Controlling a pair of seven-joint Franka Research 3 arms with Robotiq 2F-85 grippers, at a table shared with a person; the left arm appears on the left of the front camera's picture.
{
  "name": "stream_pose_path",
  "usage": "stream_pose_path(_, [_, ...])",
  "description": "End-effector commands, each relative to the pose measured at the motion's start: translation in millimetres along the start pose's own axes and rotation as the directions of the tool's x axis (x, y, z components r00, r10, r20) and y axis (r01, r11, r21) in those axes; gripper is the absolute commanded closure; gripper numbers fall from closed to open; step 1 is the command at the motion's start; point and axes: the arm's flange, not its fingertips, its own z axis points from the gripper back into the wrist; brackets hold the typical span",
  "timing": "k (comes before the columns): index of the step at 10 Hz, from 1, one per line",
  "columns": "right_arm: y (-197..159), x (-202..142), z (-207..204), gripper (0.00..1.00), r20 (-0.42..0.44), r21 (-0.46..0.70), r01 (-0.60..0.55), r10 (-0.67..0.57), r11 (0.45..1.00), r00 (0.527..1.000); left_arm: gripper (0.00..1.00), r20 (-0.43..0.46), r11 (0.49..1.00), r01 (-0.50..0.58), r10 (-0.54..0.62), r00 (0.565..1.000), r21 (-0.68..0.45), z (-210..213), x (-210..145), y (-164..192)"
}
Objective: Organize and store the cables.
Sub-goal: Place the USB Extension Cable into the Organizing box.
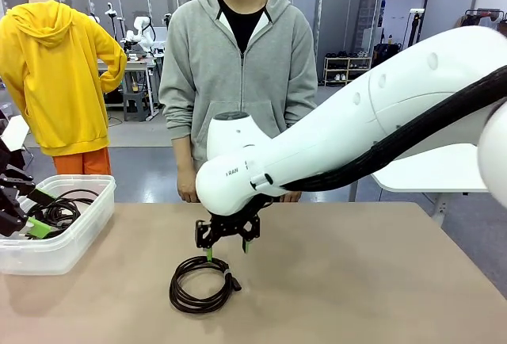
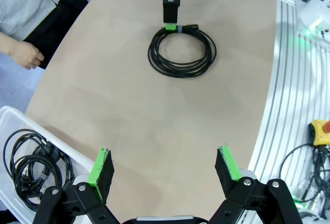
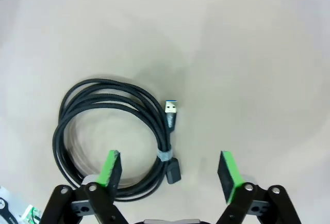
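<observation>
Brown and smooth, the table (image 1: pixel 356 280) runs across to a person in a grey hoodie (image 1: pixel 238 66) standing at the far side, hands down by the edge. Behind are racks and another white table.

At the robot's left sits a clear plastic bin (image 1: pixel 67 241) with black cables (image 2: pixel 28 164) piled inside, maybe 2 coils, though the tangle is hard to count. The left gripper (image 2: pixel 165 168) hangs beside the bin, over bare table, with its jaws wide apart and nothing between them.

1 coiled cable (image 1: pixel 200 284) lies flat on the table near the middle, well apart from the bin. It is a round loop held by a small band. Its 2 plug ends (image 3: pixel 171 111) stick out side by side along the loop's edge, one silver tip pointing away from the right wrist.

The right gripper (image 3: pixel 169 170) is just above that coil, jaws spread wide. One green pad (image 3: pixel 109 168) sits over the loop, and the banded part lies between the pads. The big white right arm hides part of the person's legs.
</observation>
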Motion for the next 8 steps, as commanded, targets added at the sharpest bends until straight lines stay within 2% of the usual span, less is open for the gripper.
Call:
stream_pose_path(1, [-29.4,-21.6,34.9,0.00,0.024,0.058,-0.052,0.051,0.997,0.998,0.00,0.002,1.000,-0.010,0.010,1.000,0.000,0.6,1.1,-0.4])
stream_pose_path(3, [-74.8,-42.0,90.6,0.00,0.088,0.133,-0.118,0.107,0.984,0.990,0.00,0.002,1.000,-0.010,0.010,1.000,0.000,0.6,1.1,-0.4])
stream_pose_path(4, [-106.9,-57.4,115.4,0.00,0.113,0.134,-0.135,0.120,0.982,0.986,0.00,0.002,1.000,-0.010,0.010,1.000,0.000,0.6,1.1,-0.4])
stream_pose_path(6, [-168.0,-85.4,146.6,0.00,0.174,0.237,-0.193,0.153,0.952,0.973,0.00,0.002,1.000,-0.010,0.010,1.000,0.000,0.6,1.1,-0.4])
stream_pose_path(7, [-196.6,-98.9,154.9,0.00,0.196,0.247,-0.259,0.214,0.934,0.957,0.00,0.002,1.000,-0.010,0.010,1.000,0.000,0.6,1.1,-0.4])
stream_pose_path(8, [-226.4,-119.1,163.2,0.00,0.206,0.211,-0.333,0.291,0.919,0.934,0.00,0.002,1.000,-0.010,0.010,1.000,0.000,0.6,1.1,-0.4])
